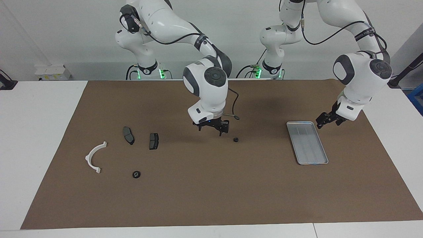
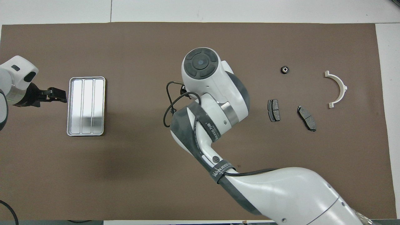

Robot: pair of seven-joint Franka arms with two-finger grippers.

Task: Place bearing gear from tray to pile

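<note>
A small black bearing gear (image 1: 235,139) lies on the mat's middle; in the overhead view it shows by my right arm's cable. My right gripper (image 1: 211,129) hangs open and empty well above the mat, beside that gear. A second black gear (image 1: 136,174) (image 2: 284,69) lies by the pile: a white half-ring bracket (image 1: 94,157) (image 2: 339,89) and two dark pads (image 1: 128,135) (image 1: 153,140) (image 2: 273,110) (image 2: 307,117). The silver tray (image 1: 307,142) (image 2: 86,106) holds nothing. My left gripper (image 1: 326,121) (image 2: 57,93) hovers beside the tray, toward the left arm's end.
A brown mat (image 1: 211,198) (image 2: 125,175) covers most of the white table. My right arm's forearm stretches over the mat's middle in the overhead view (image 2: 215,103).
</note>
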